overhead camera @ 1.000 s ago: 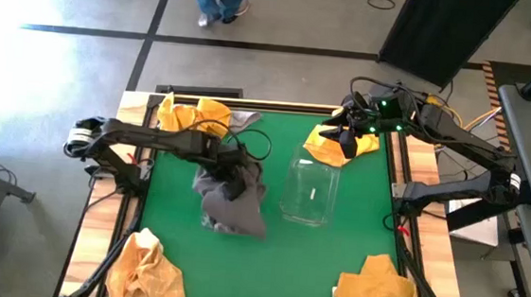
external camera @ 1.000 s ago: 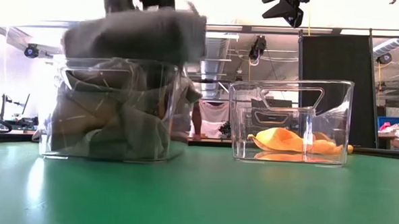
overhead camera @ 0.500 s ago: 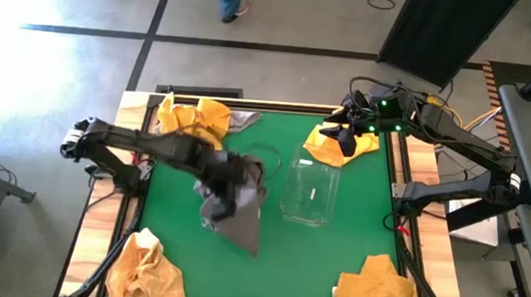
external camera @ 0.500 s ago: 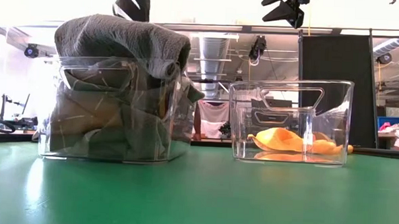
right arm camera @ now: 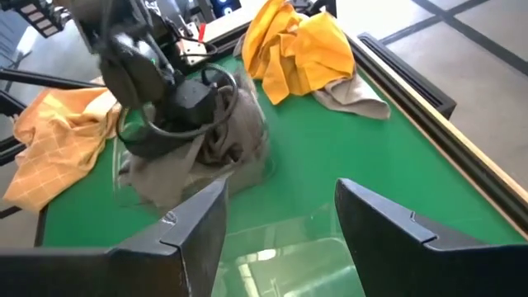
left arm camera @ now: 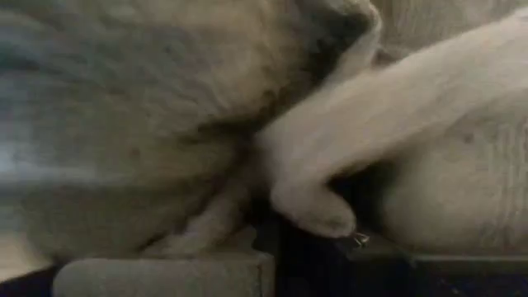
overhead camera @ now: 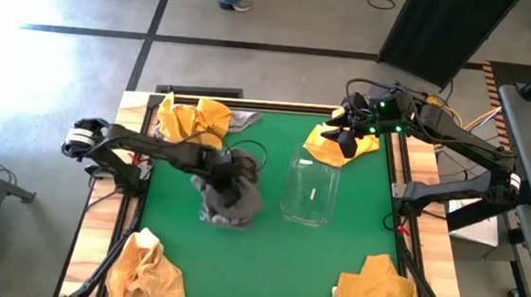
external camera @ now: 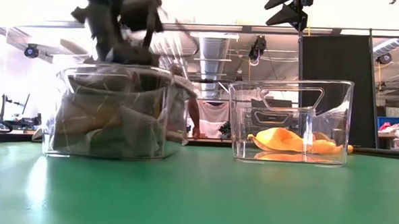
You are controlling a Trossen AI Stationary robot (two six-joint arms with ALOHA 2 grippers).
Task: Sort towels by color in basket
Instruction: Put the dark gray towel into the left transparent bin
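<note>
Two bins stand side by side near the middle of the table (overhead camera: 354, 231). The left bin (external camera: 112, 111) is packed with towels (overhead camera: 228, 198), and the left gripper (overhead camera: 230, 179) sits on top of that pile, pressed into it. The right bin (overhead camera: 309, 192) stands just to its right, apart from it. Behind the right bin, at the far right of the table, lies a towel (overhead camera: 327, 146), with the right gripper (overhead camera: 350, 136) hanging above it. Another heap of towels (overhead camera: 192, 116) lies at the far left corner. One towel (overhead camera: 147, 272) lies at the near left corner and another (overhead camera: 378, 288) at the near right corner.
</note>
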